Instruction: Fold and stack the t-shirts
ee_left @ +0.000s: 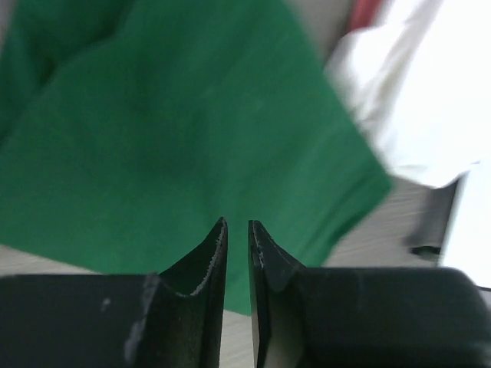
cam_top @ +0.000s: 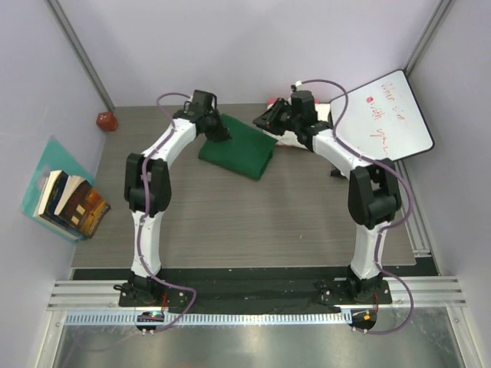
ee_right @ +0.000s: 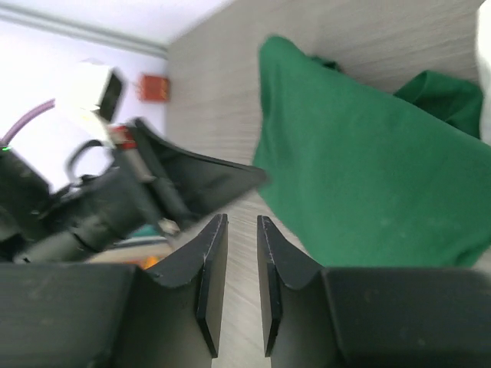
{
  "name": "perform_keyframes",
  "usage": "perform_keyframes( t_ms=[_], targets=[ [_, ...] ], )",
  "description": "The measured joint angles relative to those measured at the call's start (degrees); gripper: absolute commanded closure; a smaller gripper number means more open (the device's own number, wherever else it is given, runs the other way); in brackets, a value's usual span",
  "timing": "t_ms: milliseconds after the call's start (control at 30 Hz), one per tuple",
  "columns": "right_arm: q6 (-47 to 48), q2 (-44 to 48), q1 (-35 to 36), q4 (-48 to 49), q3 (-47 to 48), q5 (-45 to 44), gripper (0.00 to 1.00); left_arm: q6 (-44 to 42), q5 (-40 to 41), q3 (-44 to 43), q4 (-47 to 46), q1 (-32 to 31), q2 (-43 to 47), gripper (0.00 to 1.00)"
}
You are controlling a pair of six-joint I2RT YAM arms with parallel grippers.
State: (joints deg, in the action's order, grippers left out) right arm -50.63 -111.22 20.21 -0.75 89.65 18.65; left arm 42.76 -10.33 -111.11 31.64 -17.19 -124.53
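bare table before green shirt (whiteboard far right)

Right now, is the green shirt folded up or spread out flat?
Folded. The green t-shirt lies as a compact rectangle on the table, with no sleeves sticking out in the top view.

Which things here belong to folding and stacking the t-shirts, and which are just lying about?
Part of the job:
green t-shirt
white t-shirt
red cloth edge by the white one

Just lying about:
whiteboard
books
small red object
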Motion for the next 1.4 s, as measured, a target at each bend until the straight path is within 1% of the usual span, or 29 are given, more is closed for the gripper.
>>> perform_keyframes(
  t_ms=[33, 100, 167, 267, 367, 467, 600, 700, 867, 1000, 1067, 1100, 1133, 1200, 1233, 1267, 1300, 1333, 1400],
  targets=[
    [1.0, -2.5, 0.3, -1.2, 2.3, 0.0, 0.74, -0.2, 0.0, 0.0, 0.4, -0.5, -2.0, 0.85],
    [2.1, -6.2, 1.3, -2.5, 4.7, -0.1, 0.77, -0.6, 0.2, 0.0, 1.0, -1.4, -5.2, 0.85],
    [3.0, -10.9, 1.9, -4.4, 6.9, -0.1, 0.79, -1.3, 0.3, 0.0, 1.4, -2.1, -7.8, 0.86],
    [3.8, -15.9, 2.1, -6.3, 7.3, -0.9, 0.80, -2.4, 1.1, 0.0, 1.3, -2.5, -9.5, 0.85],
    [4.3, -18.8, 2.1, -8.1, 6.5, -1.9, 0.81, -3.1, 1.8, 0.0, 1.3, -2.4, -9.6, 0.87],
    [4.5, -19.1, 2.1, -8.0, 5.2, -2.2, 0.81, -3.3, 2.2, 0.5, 1.4, -2.4, -9.6, 0.87],
    [5.1, -19.0, 2.2, -6.8, 4.4, -2.2, 0.82, -3.0, 2.8, 7.0, -1.6, -2.4, -6.2, 0.87],
    [5.3, -18.8, 2.6, -6.0, 3.6, -1.5, 0.82, -2.9, 2.6, 13.0, -2.2, -2.4, -2.3, 0.87],
    [6.2, -17.2, 3.7, -5.1, 0.6, 0.5, 0.83, -2.6, 1.9, 22.0, -3.4, -2.6, 3.4, 0.89],
    [7.8, -14.8, 4.8, -5.5, -2.9, 1.7, 0.83, -1.7, 2.0, 29.2, -3.6, -4.2, 8.5, 0.89],
    [9.1, -12.5, 5.5, -6.4, -5.8, 2.0, 0.83, -1.0, 2.6, 32.9, -3.0, -5.5, 11.5, 0.85],
    [10.0, -11.0, 5.9, -6.9, -7.6, 2.0, 0.83, -0.7, 2.9, 34.7, -2.3, -6.4, 13.2, 0.81],
    [10.6, -9.6, 6.3, -7.6, -9.1, 1.9, 0.80, -0.5, 3.2, 36.2, -1.7, -7.2, 14.6, 0.70],
    [12.4, -5.9, 7.3, -8.9, -13.2, 1.6, 0.76, 0.2, 4.1, 39.6, 0.0, -9.5, 18.3, 0.64],
    [13.1, -4.2, 7.7, -9.7, -14.8, 1.5, 0.73, 0.3, 4.4, 40.6, 0.7, -10.2, 19.5, 0.59],
    [13.7, -2.4, 8.1, -10.5, -16.1, 1.4, 0.72, 0.3, 4.9, 41.5, 1.8, -11.1, 21.0, 0.54],
    [14.3, -0.7, 8.3, -11.5, -17.1, 1.2, 0.71, 0.2, 5.4, 41.7, 3.4, -11.7, 22.3, 0.47],
    [14.7, 0.9, 8.4, -12.2, -17.5, 1.0, 0.69, 0.0, 5.9, 41.7, 4.7, -12.0, 23.5, 0.44],
    [15.4, 3.9, 8.2, -12.7, -17.5, 0.7, 0.69, -0.5, 8.1, 40.2, 7.9, -11.8, 25.9, 0.41]
  ],
)
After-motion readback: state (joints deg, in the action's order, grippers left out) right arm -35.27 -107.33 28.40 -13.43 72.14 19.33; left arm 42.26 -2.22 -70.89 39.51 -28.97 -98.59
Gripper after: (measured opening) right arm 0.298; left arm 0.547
